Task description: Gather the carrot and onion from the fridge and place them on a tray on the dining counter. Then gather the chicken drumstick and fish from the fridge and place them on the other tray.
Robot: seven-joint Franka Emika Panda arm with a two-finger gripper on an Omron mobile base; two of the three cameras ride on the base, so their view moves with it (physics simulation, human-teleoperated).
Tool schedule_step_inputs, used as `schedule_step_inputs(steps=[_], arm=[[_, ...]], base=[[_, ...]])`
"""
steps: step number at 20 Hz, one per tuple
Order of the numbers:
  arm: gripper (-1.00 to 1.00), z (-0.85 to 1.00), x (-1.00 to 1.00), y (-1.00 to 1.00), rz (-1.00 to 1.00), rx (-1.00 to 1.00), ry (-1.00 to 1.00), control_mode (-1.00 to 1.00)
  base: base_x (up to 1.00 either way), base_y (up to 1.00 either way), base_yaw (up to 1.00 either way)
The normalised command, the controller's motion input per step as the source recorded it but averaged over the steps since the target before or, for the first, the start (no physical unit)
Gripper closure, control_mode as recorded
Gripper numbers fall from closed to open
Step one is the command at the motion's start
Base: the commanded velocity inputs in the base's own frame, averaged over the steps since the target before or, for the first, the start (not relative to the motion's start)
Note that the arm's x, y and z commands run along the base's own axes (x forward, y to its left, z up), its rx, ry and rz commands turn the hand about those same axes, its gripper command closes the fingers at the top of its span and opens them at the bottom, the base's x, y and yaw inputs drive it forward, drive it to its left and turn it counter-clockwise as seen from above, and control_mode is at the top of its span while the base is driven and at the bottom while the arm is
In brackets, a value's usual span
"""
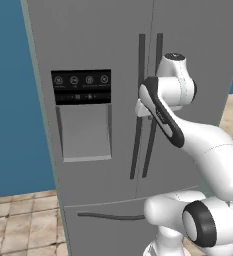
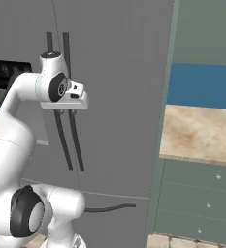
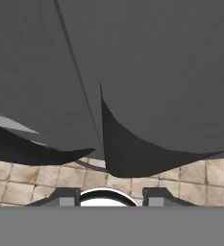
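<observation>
A white robot arm reaches up to a tall grey French-door fridge [image 1: 108, 45], both doors shut; the gripper [image 2: 72, 109] hangs in front of the two dark vertical door handles [image 2: 66, 131] at the centre seam; whether its fingers are spread or closing on a handle cannot be told. On the left door is a black dispenser panel [image 1: 81, 86]; below the doors, a drawer with a curved handle [image 2: 109, 208]. To the right, a wooden counter [image 2: 201, 133] over teal drawers [image 2: 201, 203]; tiled floor [image 1: 23, 220] below.
</observation>
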Motion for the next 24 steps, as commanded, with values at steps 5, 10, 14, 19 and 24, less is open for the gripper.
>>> schedule_step_inputs(steps=[5,10,14,19,24], arm=[[-1.00,0.00,-0.01,0.00,0.00,0.00,0.00,1.00],[-1.00,0.00,0.00,0.00,0.00,0.00,0.00,1.00],[-1.00,0.00,0.00,0.00,0.00,0.00,0.00,1.00],[-1.00,0.00,0.02,0.00,0.00,0.00,-0.12,-1.00],[-1.00,0.00,0.31,0.00,0.00,0.02,-0.25,-1.00]], base=[[-0.40,0.00,-0.02],[-0.40,0.00,-0.04],[-0.18,0.00,-0.01],[0.00,0.00,0.00],[0.00,0.00,0.00]])
